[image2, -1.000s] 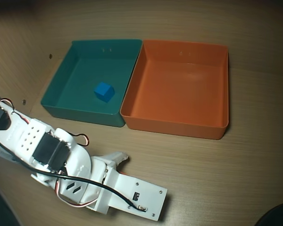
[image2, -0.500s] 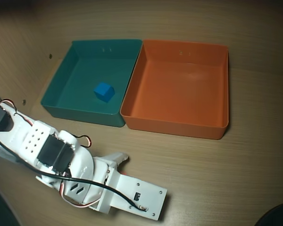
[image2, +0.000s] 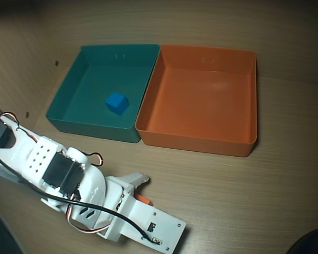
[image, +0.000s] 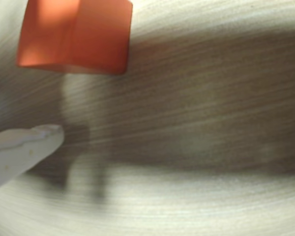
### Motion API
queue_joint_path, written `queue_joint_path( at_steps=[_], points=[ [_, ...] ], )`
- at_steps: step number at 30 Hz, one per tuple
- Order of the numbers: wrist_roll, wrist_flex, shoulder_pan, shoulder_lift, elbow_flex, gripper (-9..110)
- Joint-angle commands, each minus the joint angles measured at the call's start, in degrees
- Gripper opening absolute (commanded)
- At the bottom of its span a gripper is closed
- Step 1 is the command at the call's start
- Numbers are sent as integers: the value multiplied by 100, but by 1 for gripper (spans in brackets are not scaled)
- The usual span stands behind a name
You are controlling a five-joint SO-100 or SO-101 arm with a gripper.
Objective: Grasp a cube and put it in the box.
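Pale wood-grain tabletop (image2: pixel 286 174) fills both views, with two shallow trays side by side at the far middle: a teal tray (image2: pixel 69 103) on the left holding a small blue cube (image2: pixel 117 103), and the orange box (image2: pixel 201 142) on the right, which we see is empty. From the near left corner the white arm (image2: pixel 47 169) reaches toward the near middle of the table. Compared with half a second ago, its wrist has swung slightly, and a sliver of the orange cube (image2: pixel 142 199) now peeks out from under the gripper (image2: pixel 140 189) in the overhead view, where before it was wholly hidden. We take this to mean the gripper is lining up on the cube and no grasp has been made yet. In the wrist view the cube (image: pixel 76 34) sits on the table at the upper left, with one white fingertip (image: pixel 34 140) below it and clearly apart from it. Only that one finger shows, so we cannot tell how far the jaws are spread. As a cube it has no long axis; its faces look slightly turned against the wood grain, though blur makes this uncertain. It lies near the table's front edge, well apart from the box.
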Motion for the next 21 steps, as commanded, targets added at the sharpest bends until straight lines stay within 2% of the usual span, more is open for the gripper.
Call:
queue_joint_path(
  at_steps=[1,11,21],
  points=[
    [35,-70,-44,167,-334,45],
    [-62,-123,-53,149,-378,45],
    [-53,-826,-62,-220,-281,45]
  ],
)
